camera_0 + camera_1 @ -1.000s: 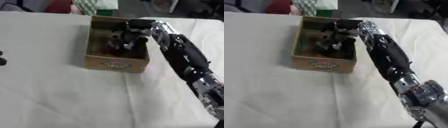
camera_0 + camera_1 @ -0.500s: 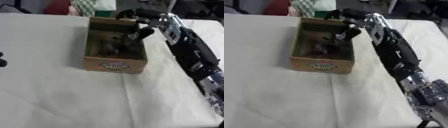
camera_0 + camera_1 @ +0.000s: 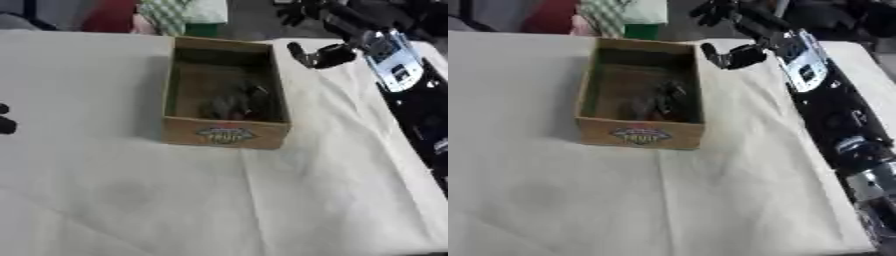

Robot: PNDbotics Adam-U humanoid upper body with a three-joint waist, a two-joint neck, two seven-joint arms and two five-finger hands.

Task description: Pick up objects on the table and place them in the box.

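The right hand (image 3: pixel 741 37) is seen at about 1 o'clock in both views, raised beyond the far right corner of the box (image 3: pixel 225 135), with fingers spread and relaxed and nothing held in them; the thumb (image 3: pixel 319 56) is seen pointing toward the box's right wall, just beside it but apart from it. The right arm (image 3: pixel 833 115) is stretched from the lower right at 4 o'clock up to the hand, black with a silver panel near the wrist. The cardboard box is placed at centre, slightly toward 12 o'clock, open on top, with a printed label on its near wall. Inside the box, toward the near right part of its floor, a dark clump of objects (image 3: pixel 234 103) is seen lying; individual shapes cannot be told apart, only grey and dark tones with a bit of red. The table (image 3: pixel 131 200) is covered by a pale cloth with folds. At 9 o'clock, at the left edge of the left eye view, black fingertips of the left hand (image 3: pixel 5 120) are seen; whether that hand is open or closed cannot be told. At 11 o'clock beyond the table edge, red and green-checked cloth (image 3: pixel 619 12) is visible.
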